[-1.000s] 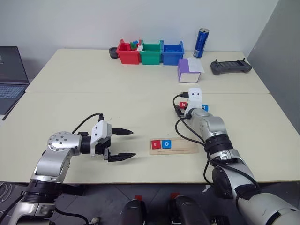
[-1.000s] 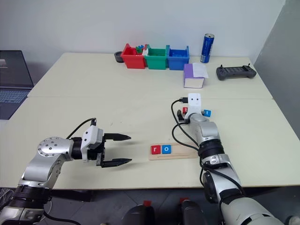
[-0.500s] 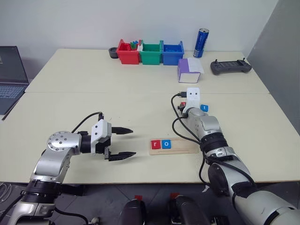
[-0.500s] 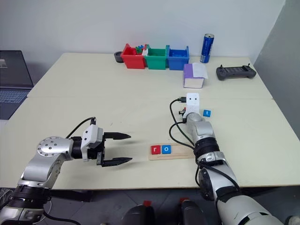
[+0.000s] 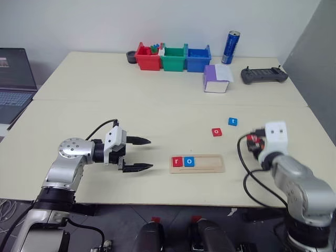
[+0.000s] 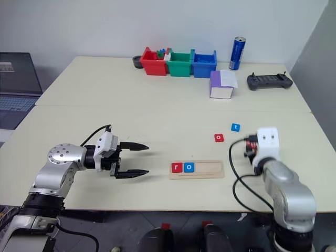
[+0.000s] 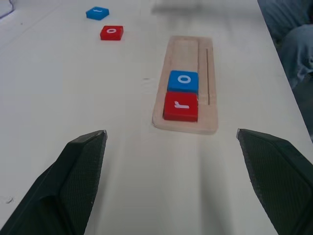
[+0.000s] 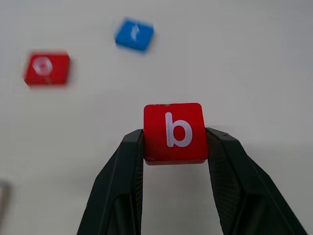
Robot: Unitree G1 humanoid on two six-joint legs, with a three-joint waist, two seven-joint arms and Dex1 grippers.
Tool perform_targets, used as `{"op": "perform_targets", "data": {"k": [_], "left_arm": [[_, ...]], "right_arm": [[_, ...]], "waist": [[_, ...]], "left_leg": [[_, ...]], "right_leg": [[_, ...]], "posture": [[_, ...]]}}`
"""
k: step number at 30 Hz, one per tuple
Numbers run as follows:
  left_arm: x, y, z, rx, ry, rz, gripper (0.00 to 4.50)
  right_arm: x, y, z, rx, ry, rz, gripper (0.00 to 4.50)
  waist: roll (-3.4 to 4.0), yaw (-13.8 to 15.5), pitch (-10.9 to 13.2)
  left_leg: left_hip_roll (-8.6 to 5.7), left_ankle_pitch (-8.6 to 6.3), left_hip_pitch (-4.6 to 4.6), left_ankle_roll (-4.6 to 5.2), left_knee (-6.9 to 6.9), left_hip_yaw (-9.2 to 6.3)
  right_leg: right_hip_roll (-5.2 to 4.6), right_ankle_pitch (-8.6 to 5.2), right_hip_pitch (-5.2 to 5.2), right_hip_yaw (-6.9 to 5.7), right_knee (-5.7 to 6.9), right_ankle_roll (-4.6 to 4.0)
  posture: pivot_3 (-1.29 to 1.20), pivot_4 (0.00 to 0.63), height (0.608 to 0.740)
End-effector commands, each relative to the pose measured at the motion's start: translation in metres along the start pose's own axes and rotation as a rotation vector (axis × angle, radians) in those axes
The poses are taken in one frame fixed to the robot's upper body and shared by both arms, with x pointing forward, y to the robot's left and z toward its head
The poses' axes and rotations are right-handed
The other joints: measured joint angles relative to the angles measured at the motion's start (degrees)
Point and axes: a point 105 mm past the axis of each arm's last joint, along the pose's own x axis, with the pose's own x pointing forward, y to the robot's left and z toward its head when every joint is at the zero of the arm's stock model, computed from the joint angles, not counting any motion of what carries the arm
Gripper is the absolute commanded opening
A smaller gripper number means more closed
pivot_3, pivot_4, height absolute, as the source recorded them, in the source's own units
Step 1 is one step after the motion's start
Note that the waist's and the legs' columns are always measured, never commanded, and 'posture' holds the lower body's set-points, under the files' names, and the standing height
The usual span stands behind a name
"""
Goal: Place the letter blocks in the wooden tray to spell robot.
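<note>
Red "b" block [image 8: 173, 132] sits pinched between the two fingers of your right gripper [image 8: 174, 147], off to the right of the wooden tray [image 5: 197, 164]. The tray already has the red "r" block [image 7: 181, 106] and the blue "o" block [image 7: 183, 81] at its left end. So you are on the third letter. Next, I think you must set the "b" down on the table to the right of the tray and let go. Your left gripper [image 5: 139, 154] hangs wide open and holds nothing. The red "o" block [image 5: 217, 132] and the blue "t" block [image 5: 232, 122] wait on the table [image 5: 157, 105]. From the head views you can partly see the right fingers.
</note>
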Motion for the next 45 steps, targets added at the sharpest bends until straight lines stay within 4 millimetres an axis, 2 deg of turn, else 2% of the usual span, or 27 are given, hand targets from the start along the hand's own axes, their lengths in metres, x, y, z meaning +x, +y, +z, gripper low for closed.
{"op": "perform_targets", "data": {"k": [1,5,6,11,12,13,16,18,19,20,22,24,28,32,37,45], "left_arm": [[0.002,0.003,0.006,0.039,-0.007,-0.015,4.5],[0.005,0.004,0.006,0.042,-0.006,-0.026,4.5],[0.006,0.004,0.006,0.042,-0.008,-0.027,4.5],[0.006,0.001,0.007,0.041,-0.009,-0.031,4.5],[0.005,0.001,0.006,0.039,-0.008,-0.028,4.5],[0.003,0.001,0.006,0.037,-0.005,-0.02,4.5],[-0.003,0.002,0.004,0.036,0.007,-0.001,4.5],[-0.007,0.004,0.005,0.039,0.012,0.01,4.5],[-0.008,0.004,0.006,0.04,0.012,0.011,4.5],[-0.008,0.005,0.006,0.041,0.012,0.011,4.5],[-0.007,0.004,0.009,0.047,0.001,0.009,4.5],[-0.006,0.003,0.01,0.05,-0.004,0.008,4.5],[-0.008,0.002,0.01,0.059,0.003,0.016,4.5],[-0.01,0.001,0.011,0.07,0.009,0.019,4.5],[-0.015,-0.005,0.012,0.082,0.017,0.013,4.5],[-0.016,-0.005,0.008,0.093,0.036,0.026,4.5]], "right_arm": [[-0.006,-0.016,0.013,0.025,-0.083,-0.033,1.45],[0.0,-0.005,0.009,0.003,-0.061,0.046,1.45],[0.001,-0.003,0.008,0.002,-0.054,0.059,2.21],[0.008,0.0,0.0,-0.01,-0.009,0.094,3.87],[0.009,0.0,0.003,-0.027,-0.019,0.099,4.27],[0.008,-0.004,0.009,-0.027,-0.037,0.097,4.49],[0.001,-0.015,0.035,-0.095,-0.117,0.154,4.49],[-0.011,-0.025,0.054,-0.28,-0.157,0.308,4.49],[-0.016,-0.028,0.055,-0.376,-0.148,0.394,4.49],[-0.018,-0.029,0.055,-0.438,-0.132,0.451,4.49],[-0.029,-0.031,0.033,-0.56,-0.041,0.702,4.49],[-0.033,-0.04,0.02,-0.645,0.017,0.852,4.49],[-0.004,-0.056,0.028,-0.778,0.005,0.922,4.49],[0.013,-0.064,0.025,-0.871,0.074,0.992,4.49],[0.025,-0.063,0.022,-0.918,0.103,1.025,4.49],[0.046,-0.056,0.01,-0.882,0.186,1.005,4.49]], "waist": [[0.0,-0.25,0.0],[-0.01,-0.36,0.0],[-0.01,-0.37,0.0],[-0.01,-0.36,0.0],[-0.01,-0.35,0.0],[-0.01,-0.35,0.0],[-0.01,-0.37,0.0],[0.04,-0.3,0.04],[0.13,-0.23,0.1],[0.14,-0.11,0.1],[-0.04,0.45,0.01],[-0.12,0.67,0.03],[-0.07,-0.19,0.17],[-0.03,-0.38,0.23],[-0.02,-0.28,0.24],[0.0,-0.28,0.24]], "left_leg": [[0.01,0.02,0.04,0.02,0.01,-0.01],[0.04,0.06,0.1,0.07,0.0,-0.05],[0.04,0.06,0.09,0.07,-0.01,-0.05],[0.02,0.06,0.02,0.06,0.0,-0.04],[0.0,0.06,0.01,0.07,0.0,-0.03],[-0.01,0.06,0.0,0.07,0.01,-0.03],[-0.02,0.06,0.0,0.07,0.02,0.01],[-0.02,0.05,0.0,0.08,0.01,-0.02],[-0.04,0.05,0.0,0.09,0.02,-0.01],[-0.09,0.02,-0.01,0.13,0.03,0.0],[-0.05,-0.01,0.0,0.19,-0.01,-0.07],[0.0,-0.02,0.02,0.19,-0.01,-0.14],[0.0,-0.01,0.06,0.19,0.1,0.0],[-0.01,0.06,0.17,0.26,0.11,0.04],[0.02,0.24,0.17,-0.05,0.08,0.13],[0.0,0.26,0.22,-0.08,0.14,0.22]], "right_leg": [[0.02,0.03,0.02,0.0,0.02,0.05],[0.07,0.06,0.06,-0.02,0.04,0.11],[0.08,0.06,0.06,-0.02,0.04,0.11],[0.07,0.06,0.04,0.0,-0.01,0.1],[0.06,0.06,0.04,0.01,-0.02,0.1],[0.04,0.06,0.04,0.02,-0.02,0.1],[0.03,0.06,0.04,0.05,-0.03,0.1],[0.03,0.06,0.04,0.01,-0.03,0.1],[0.03,0.06,0.04,0.01,-0.04,0.1],[0.01,0.06,0.04,0.02,-0.08,0.11],[0.05,0.05,0.08,-0.08,-0.16,0.11],[0.1,-0.02,0.16,-0.18,-0.2,0.23],[0.09,0.0,0.14,-0.01,-0.08,0.25],[0.08,0.14,0.16,0.08,-0.04,0.48],[0.06,0.13,0.15,0.15,-0.02,0.43],[-0.02,0.13,0.16,0.21,0.03,0.41]], "posture": [[0.0,0.15,0.74],[0.0,0.15,0.74],[0.0,0.15,0.74],[0.0,0.15,0.74],[0.0,0.15,0.74],[0.0,0.15,0.74],[0.0,0.15,0.74],[0.0,0.15,0.74],[0.0,0.15,0.74],[0.0,0.15,0.74],[0.0,0.15,0.74],[0.0,0.15,0.74],[0.0,0.15,0.74],[0.0,0.15,0.74],[0.0,0.15,0.74],[0.0,0.15,0.74]]}}
